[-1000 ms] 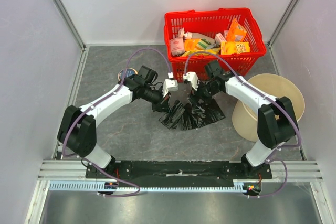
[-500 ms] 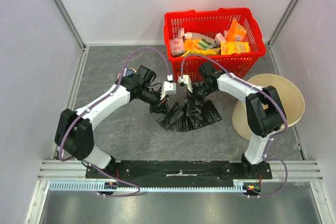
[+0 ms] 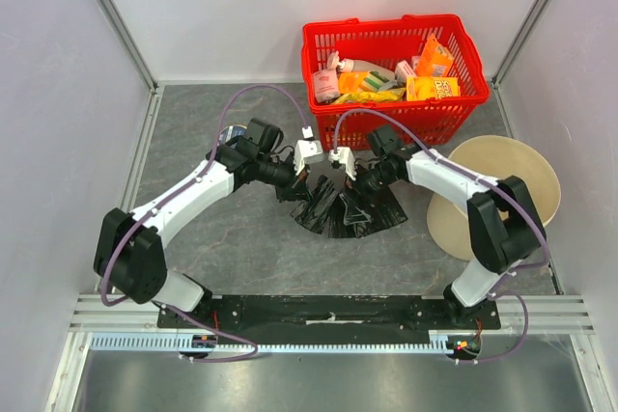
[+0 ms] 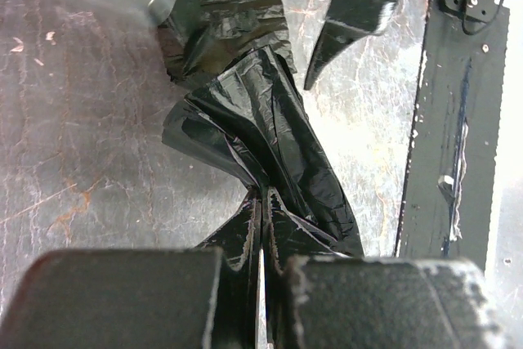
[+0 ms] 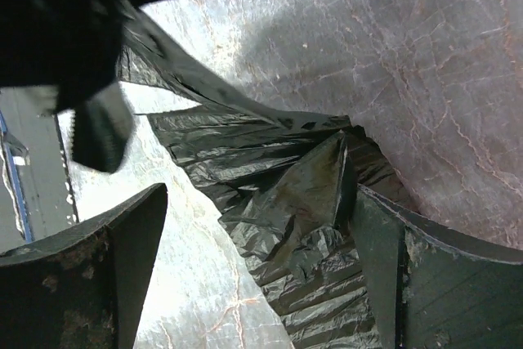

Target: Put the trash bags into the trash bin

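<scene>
A pile of black trash bags lies on the grey table in the middle. My left gripper is shut on a fold at the pile's left end; the left wrist view shows black film pinched between the jaws. My right gripper is open right beside it, low over the pile. In the right wrist view its jaws straddle crumpled film with nothing held. The beige trash bin stands at the right, partly behind my right arm.
A red plastic basket with packaged goods stands at the back, just beyond both grippers. Grey walls and metal rails close in the table on the left, right and back. The two grippers are almost touching each other.
My right gripper has swung left and towards the near edge, over the pile and next to the left gripper. The left gripper has barely moved, and the bags have bunched up.
</scene>
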You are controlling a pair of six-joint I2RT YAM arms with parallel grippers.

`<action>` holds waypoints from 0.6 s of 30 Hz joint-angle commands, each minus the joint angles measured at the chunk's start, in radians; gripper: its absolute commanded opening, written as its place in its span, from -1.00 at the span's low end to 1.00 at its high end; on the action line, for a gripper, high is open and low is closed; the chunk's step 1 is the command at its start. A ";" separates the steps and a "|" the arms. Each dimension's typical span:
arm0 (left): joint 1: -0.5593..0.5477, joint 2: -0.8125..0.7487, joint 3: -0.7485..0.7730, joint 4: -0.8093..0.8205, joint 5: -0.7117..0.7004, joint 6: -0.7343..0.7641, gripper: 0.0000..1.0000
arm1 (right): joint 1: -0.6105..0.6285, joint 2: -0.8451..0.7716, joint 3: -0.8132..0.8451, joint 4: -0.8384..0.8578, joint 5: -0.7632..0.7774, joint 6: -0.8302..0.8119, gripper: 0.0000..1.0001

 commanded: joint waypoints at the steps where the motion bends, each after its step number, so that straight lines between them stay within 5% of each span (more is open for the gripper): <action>1: 0.002 -0.071 -0.025 0.129 -0.055 -0.157 -0.97 | 0.011 -0.076 -0.022 0.082 0.023 0.124 0.96; 18: 0.005 0.050 0.048 0.131 -0.044 -0.381 -0.96 | 0.150 -0.185 -0.293 0.507 0.262 0.430 0.96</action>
